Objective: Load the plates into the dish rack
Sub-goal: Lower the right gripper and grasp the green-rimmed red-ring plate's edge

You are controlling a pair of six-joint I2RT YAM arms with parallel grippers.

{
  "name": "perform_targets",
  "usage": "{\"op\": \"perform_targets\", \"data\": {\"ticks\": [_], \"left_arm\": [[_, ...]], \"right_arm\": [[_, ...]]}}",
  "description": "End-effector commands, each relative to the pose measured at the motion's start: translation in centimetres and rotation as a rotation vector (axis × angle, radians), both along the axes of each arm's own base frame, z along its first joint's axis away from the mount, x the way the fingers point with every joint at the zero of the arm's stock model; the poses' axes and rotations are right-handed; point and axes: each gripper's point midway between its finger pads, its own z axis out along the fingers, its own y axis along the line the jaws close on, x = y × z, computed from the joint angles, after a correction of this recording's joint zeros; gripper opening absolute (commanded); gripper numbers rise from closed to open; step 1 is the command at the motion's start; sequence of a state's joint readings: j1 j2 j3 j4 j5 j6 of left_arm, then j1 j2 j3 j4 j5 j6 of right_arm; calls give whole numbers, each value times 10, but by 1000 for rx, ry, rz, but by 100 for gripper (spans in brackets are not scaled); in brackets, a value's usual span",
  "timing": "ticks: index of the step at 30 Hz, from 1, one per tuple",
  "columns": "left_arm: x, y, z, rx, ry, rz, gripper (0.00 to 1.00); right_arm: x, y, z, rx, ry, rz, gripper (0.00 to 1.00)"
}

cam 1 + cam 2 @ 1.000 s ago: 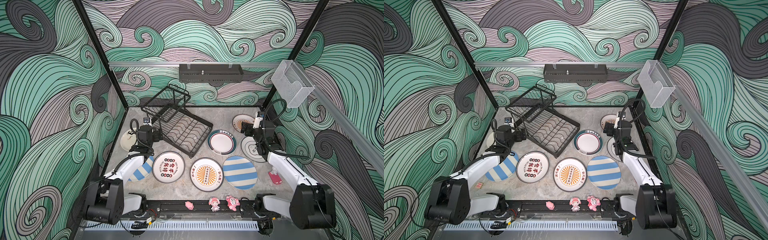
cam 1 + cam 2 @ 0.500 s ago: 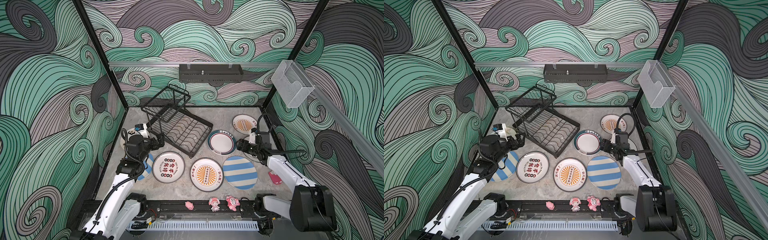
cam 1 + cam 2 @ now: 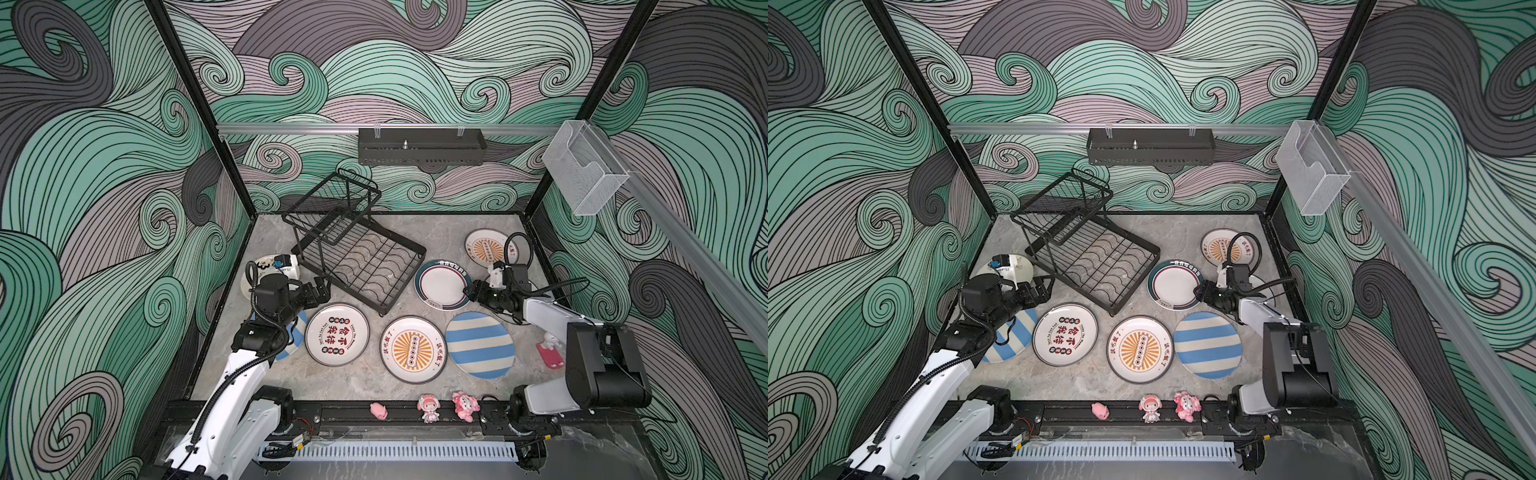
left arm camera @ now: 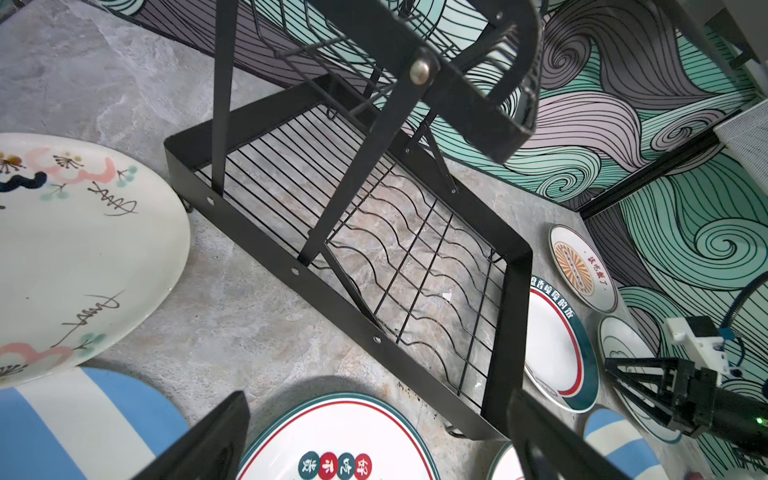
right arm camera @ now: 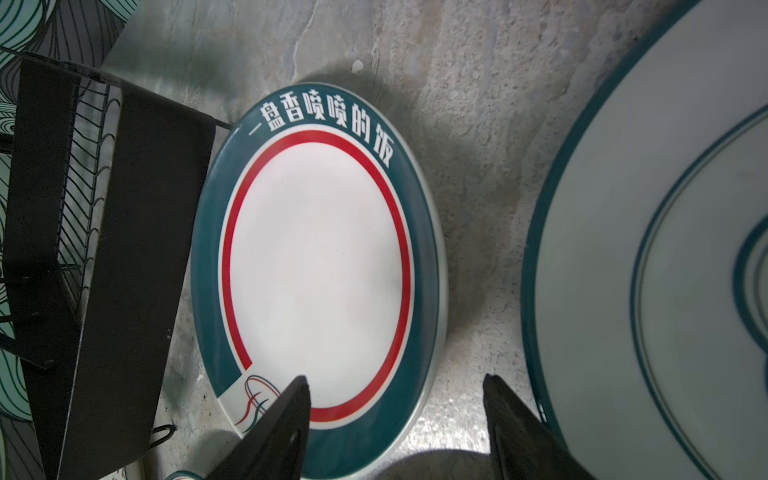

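We see the dish rack [image 3: 404, 281] far-centre on the tabletop [image 3: 365, 384], with plates lying flat around it. The teal-rimmed plate [image 3: 441, 284] lies just right of the rack. A teal-lined white plate [image 5: 623, 249] crowds its other side, and a striped plate [image 3: 480, 345] sits nearer. The right hand [image 5: 395, 379] has its fingers apart, straddling the teal-rimmed plate's rim with nothing clamped; we cannot tell contact. The left hand [image 4: 378, 394] hangs fingers apart by the rack's near-left corner, holding nothing.

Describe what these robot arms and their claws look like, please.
The left arm and right arm have white shells, chunky black joints and looping black ribbed cables. The left gripper and right gripper are black, each with two tapered wedge fingers.
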State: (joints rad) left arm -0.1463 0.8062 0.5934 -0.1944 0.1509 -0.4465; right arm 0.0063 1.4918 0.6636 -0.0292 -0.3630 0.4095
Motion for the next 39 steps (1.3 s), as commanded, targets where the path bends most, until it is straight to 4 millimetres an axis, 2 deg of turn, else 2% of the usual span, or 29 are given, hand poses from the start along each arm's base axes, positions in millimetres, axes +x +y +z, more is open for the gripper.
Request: {"op": "perform_targets", "data": {"ticks": [1, 15, 39], "left_arm": [[-2, -4, 7, -17, 9, -18, 99], [-4, -2, 2, -13, 21, -13, 99], [-5, -4, -1, -18, 29, -18, 99]], "right_arm": [[11, 2, 3, 21, -15, 5, 62], [16, 3, -16, 29, 22, 8, 57], [21, 0, -34, 65, 64, -36, 31]]}}
